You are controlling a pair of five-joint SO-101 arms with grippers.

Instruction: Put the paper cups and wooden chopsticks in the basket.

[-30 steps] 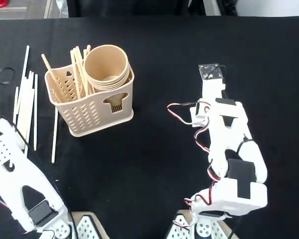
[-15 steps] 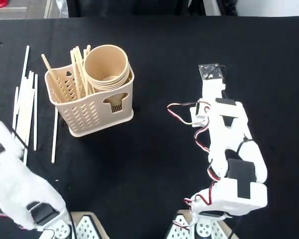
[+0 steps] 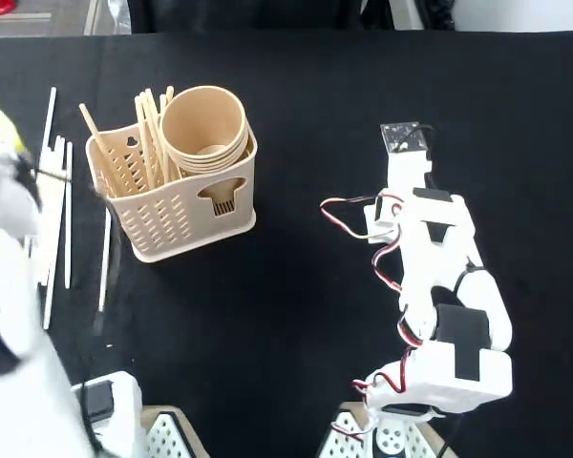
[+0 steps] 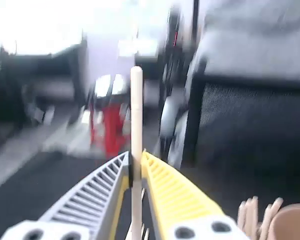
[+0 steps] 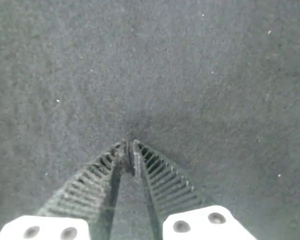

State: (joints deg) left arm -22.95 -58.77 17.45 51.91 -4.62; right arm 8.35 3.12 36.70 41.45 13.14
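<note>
Your left gripper (image 4: pixel 135 159) has risen along the left edge, pinching one chopstick (image 4: pixel 136 100). It is blurred, perhaps above the loose sticks (image 3: pixel 53 219). The basket (image 3: pixel 177 205) sits upper left. Your right gripper (image 5: pixel 128 149) is pressed together.

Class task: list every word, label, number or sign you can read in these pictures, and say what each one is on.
None can be read.
The basket, the paper cups and the wooden chopstick in the left pincer carry no print.
The red object behind it is too blurred to tell.
</note>
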